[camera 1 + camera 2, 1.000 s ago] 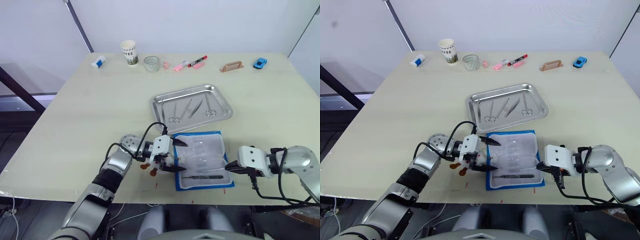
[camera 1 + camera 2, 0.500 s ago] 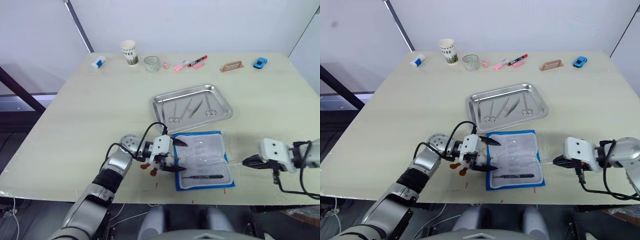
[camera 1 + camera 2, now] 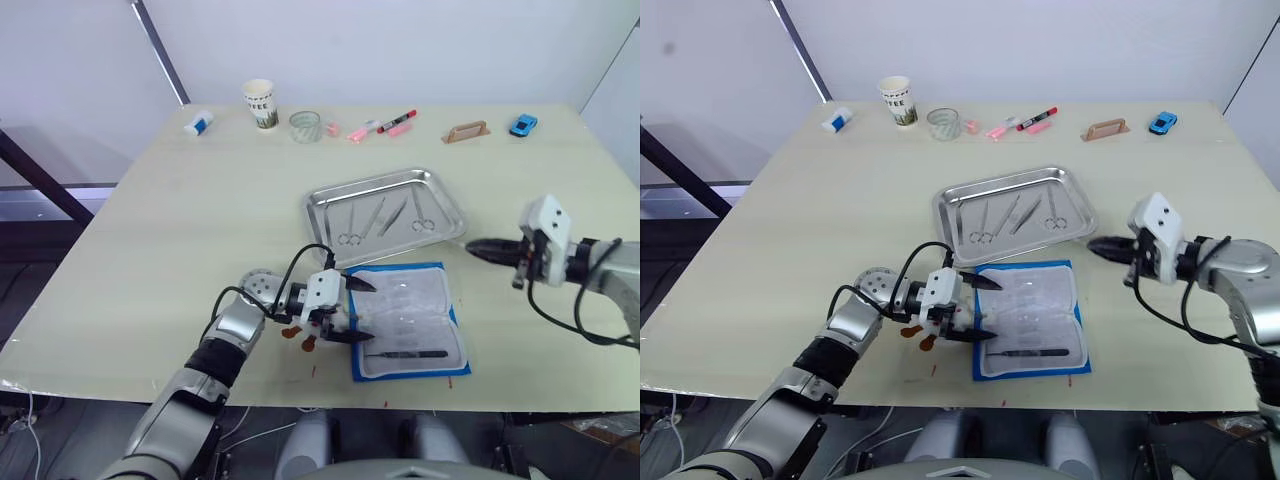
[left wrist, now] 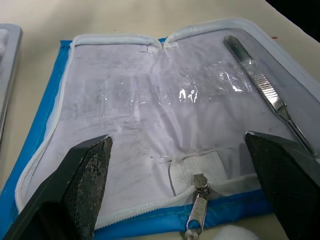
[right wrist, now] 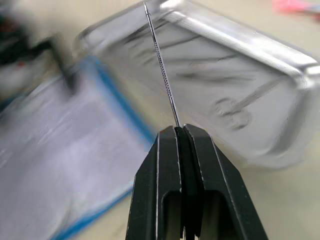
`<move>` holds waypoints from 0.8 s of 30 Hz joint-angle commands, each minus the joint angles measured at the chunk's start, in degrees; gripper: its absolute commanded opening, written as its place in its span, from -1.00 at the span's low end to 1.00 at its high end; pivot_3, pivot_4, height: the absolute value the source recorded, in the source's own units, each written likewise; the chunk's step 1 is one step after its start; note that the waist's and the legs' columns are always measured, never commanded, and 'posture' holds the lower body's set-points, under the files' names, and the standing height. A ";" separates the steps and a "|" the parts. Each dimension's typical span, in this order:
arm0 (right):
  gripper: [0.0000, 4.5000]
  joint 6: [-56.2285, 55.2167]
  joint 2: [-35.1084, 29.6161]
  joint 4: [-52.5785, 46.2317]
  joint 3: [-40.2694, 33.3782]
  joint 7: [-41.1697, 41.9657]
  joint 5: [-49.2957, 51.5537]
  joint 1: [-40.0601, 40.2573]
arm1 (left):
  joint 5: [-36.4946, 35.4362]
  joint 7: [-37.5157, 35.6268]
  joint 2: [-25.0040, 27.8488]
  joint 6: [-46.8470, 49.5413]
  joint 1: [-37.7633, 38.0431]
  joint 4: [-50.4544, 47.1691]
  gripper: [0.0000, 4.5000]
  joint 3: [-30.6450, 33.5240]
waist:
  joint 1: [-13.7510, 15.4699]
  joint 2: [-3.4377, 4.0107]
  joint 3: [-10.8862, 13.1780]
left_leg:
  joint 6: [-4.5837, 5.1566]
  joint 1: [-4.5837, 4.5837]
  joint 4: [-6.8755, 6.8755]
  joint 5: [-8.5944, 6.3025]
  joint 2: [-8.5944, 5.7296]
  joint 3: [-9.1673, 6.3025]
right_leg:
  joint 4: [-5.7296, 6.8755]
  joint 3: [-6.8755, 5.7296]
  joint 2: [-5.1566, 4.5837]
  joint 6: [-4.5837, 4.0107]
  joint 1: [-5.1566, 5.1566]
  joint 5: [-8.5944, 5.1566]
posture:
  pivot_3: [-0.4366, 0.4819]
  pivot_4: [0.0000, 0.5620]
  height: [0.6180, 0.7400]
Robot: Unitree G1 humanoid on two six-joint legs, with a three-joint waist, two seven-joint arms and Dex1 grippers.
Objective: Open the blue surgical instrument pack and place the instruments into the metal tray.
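Note:
The blue surgical instrument pack (image 3: pixel 408 318) lies open on the table in front of the metal tray (image 3: pixel 440 226), whitish lining up. One thin instrument (image 3: pixel 405 353) rests along its near side, also seen as the instrument (image 4: pixel 260 85) in the left wrist view. Several instruments (image 3: pixel 378 216) lie in the tray. My left gripper (image 3: pixel 356 310) is open at the pack's left edge, its fingers (image 4: pixel 85 185) either side of the zipper pull (image 4: pixel 198 216). My right gripper (image 3: pixel 472 246) hovers beside the tray's near right corner, shut on a thin needle-like instrument (image 5: pixel 162 60) that points toward the tray.
Along the table's far edge stand a paper cup (image 3: pixel 259 103), a glass (image 3: pixel 305 126), pink and red markers (image 3: pixel 380 128), a wooden block (image 3: pixel 465 132), a blue toy car (image 3: pixel 521 125) and a white-blue item (image 3: pixel 197 124). Small orange pieces (image 3: pixel 297 336) lie by my left wrist.
My right gripper drew a thin instrument out of the pack's right edge, swung right, then rose toward the tray's near right corner. The left arm has stayed put.

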 commanded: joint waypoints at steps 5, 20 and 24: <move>-0.99 14.93 9.13 5.12 -0.37 -16.76 -1.54 -10.85 | 4.68 2.01 1.21 1.96 3.42 6.53 1.00 -1.81 | -0.02 0.07 -0.04 | 0.01 -0.23 0.00 0.01 0.01 -0.04 | 0.01 0.02 -0.06 -0.03 -0.21 0.02 | -0.05 -0.47 1.00; -0.99 13.61 25.49 29.90 -5.07 -38.16 -6.37 -24.40 | 5.00 2.74 0.87 0.98 3.57 7.87 1.00 -1.56 | -0.78 0.46 -0.21 | 0.08 -0.48 -0.08 0.05 0.03 -0.11 | 0.08 -0.28 -0.54 -0.12 -0.30 0.06 | -0.05 -0.47 1.00; -0.99 10.08 27.50 35.39 -6.44 -40.33 -6.45 -26.15 | 5.06 2.93 0.94 0.75 3.83 8.08 1.00 -1.51 | -1.44 0.53 -0.22 | 0.17 -0.64 -0.07 0.12 -0.01 -0.09 | 0.08 -0.49 -0.79 -0.11 -0.33 0.07 | -0.05 -0.47 1.00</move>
